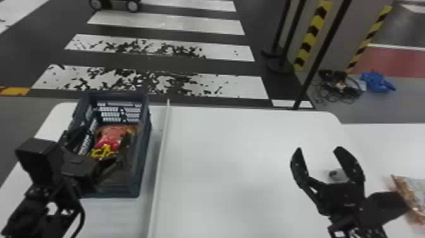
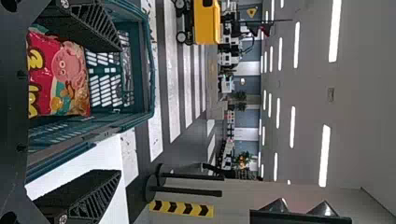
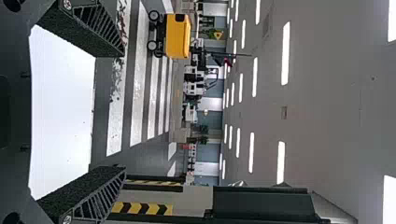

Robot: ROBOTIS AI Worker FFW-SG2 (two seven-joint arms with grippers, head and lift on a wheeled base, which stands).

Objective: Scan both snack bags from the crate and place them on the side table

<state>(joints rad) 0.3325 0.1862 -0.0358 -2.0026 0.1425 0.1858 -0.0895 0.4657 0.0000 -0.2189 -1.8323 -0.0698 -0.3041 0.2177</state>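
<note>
In the head view, the crate (image 1: 145, 161) stands on the white table (image 1: 227, 148). The red snack bag (image 1: 109, 139) is inside it, its yellow-marked near end partly covered by the left gripper (image 1: 104, 136), which is above the crate's near half. That gripper's fingers are spread wide with nothing clasped; whether either one brushes the bag can't be made out. In the left wrist view, the gripper's dark body cuts off part of the bag, and one finger overlaps the crate wall.

The right gripper (image 1: 318, 148) is over the table, well to the right of the crate, its fingers apart and empty. Beyond them is a small grey object (image 1: 340, 175), partly hidden by a finger and too unclear to identify.

Farther right of the crate, the brown-and-clear snack bag (image 1: 414, 190) is cut off by the head view's edge and partly overlapped by the right arm; what it rests on is hard to tell. A pale strip (image 1: 160, 152) runs along the table just right of the crate.
</note>
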